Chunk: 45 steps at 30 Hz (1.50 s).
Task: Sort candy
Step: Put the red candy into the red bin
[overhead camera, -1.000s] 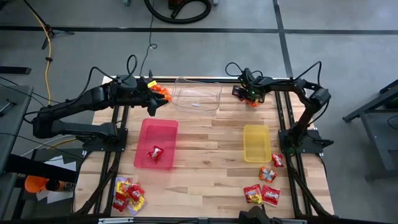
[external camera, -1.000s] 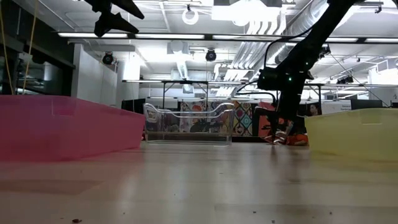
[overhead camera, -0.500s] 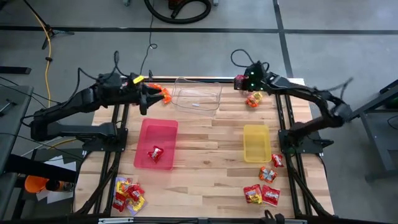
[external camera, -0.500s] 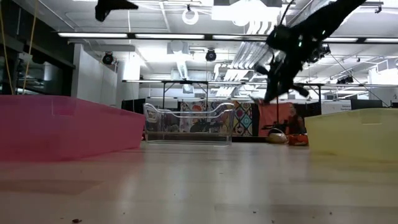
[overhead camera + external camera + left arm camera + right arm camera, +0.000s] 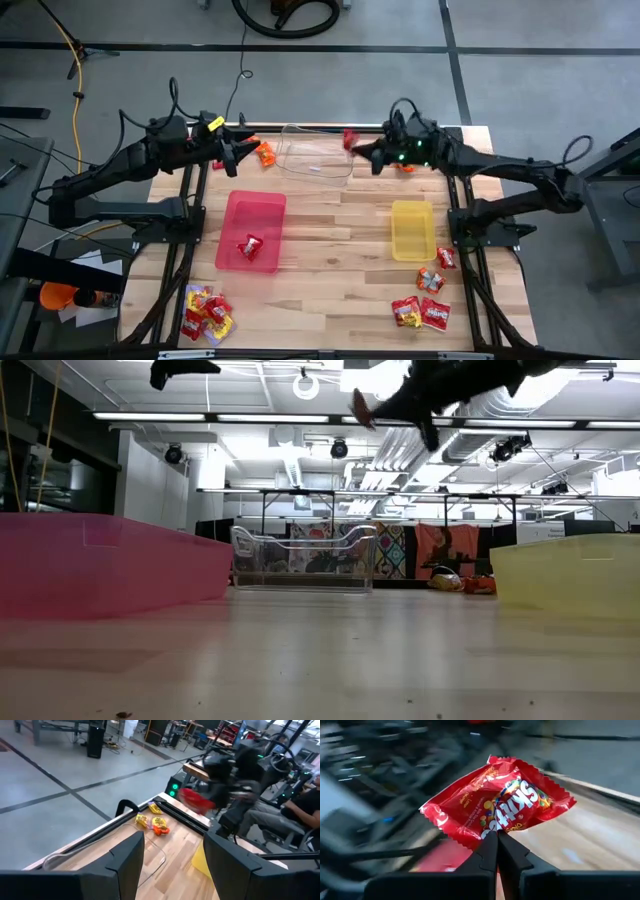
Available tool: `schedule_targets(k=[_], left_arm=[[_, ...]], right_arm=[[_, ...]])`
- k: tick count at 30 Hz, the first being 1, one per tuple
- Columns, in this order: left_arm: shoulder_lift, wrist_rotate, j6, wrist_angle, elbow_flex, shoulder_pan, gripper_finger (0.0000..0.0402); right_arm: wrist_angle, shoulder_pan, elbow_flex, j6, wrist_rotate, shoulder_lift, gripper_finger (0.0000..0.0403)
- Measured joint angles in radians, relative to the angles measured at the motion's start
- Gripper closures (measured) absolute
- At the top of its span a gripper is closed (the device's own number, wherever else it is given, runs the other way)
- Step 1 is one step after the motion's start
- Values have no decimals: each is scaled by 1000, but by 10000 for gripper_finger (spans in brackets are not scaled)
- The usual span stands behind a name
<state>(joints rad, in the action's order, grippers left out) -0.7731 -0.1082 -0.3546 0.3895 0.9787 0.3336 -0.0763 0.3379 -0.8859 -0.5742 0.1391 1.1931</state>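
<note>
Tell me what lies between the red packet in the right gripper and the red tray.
The right gripper holds the red packet in the air above the clear tray's far right corner. That low tray lies beneath the straight line to the red tray; carried at this height, nothing visible should block it.

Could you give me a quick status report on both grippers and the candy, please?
Right gripper shut on red candy packet, airborne by clear tray. Left gripper open, empty, far-left corner. Nothing in the way.
</note>
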Motion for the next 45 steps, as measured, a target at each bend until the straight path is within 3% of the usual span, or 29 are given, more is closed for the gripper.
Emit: schedule_targets(k=[5, 10, 20, 29, 33, 36, 39, 45], left_arm=[[-3, -10, 0, 0, 0, 0, 211], [-3, -10, -7, 0, 0, 0, 211], [-3, 28, -97, 1, 0, 0, 211], [-3, 53, -89, 1, 0, 0, 211], [-3, 107, -84, 1, 0, 0, 211], [-3, 130, -80, 1, 0, -1, 211], [-3, 131, -64, 1, 0, 0, 211], [-3, 131, -45, 1, 0, 0, 211]], right_arm=[[-268, -178, 0, 81, 1, 140, 403], [-431, -270, -36, 156, 0, 331, 403], [-439, -334, -309, 217, 169, 669, 403], [-321, -382, -497, 217, 154, 842, 403], [-202, -395, -573, 232, 52, 872, 400], [-80, -399, -623, 278, -29, 873, 376], [29, -399, -677, 275, -91, 872, 328], [144, -399, -744, 291, -105, 871, 219]])
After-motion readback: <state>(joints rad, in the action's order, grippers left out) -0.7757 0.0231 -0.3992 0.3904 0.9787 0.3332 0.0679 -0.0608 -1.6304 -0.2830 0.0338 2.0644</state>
